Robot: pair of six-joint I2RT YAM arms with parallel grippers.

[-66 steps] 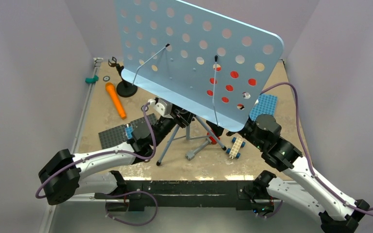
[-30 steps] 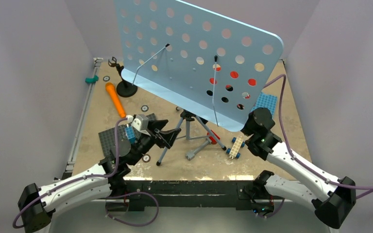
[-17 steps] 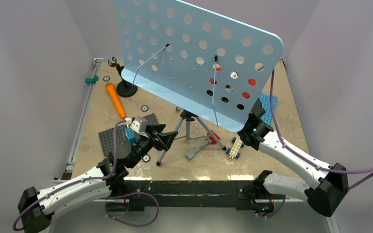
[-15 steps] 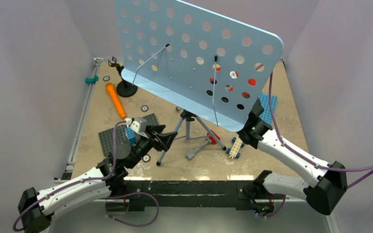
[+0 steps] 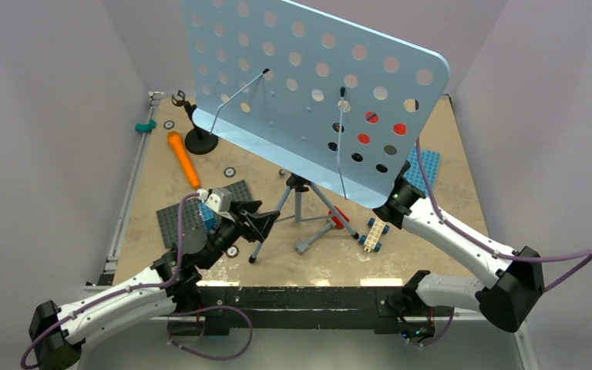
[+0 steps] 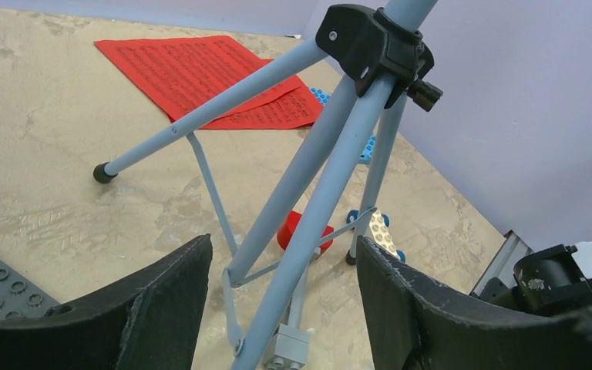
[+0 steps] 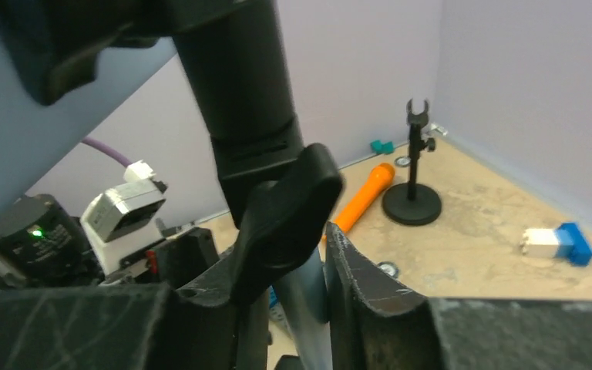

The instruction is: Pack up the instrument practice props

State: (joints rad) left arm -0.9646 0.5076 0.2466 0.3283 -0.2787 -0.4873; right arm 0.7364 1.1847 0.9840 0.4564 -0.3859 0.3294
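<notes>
Beige tabletop (image 5: 162,181) carries the pale-blue music stand (image 5: 301,85) upright mid-surface on its grey tripod (image 6: 308,193). One tripod leg passes between the left fingers (image 6: 162,308), which are spread wide. The right fingers (image 7: 370,285) sit narrow about the pole under a black knob (image 7: 285,208); grip cannot be told. Red pages (image 6: 200,73) lie beyond the tripod, and the orange microphone (image 5: 183,159) lies beside the mic stand (image 5: 199,139).

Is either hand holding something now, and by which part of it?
The right hand seems to grip the music stand at its black knob. The left hand holds nothing; it is open astride a tripod leg.
</notes>
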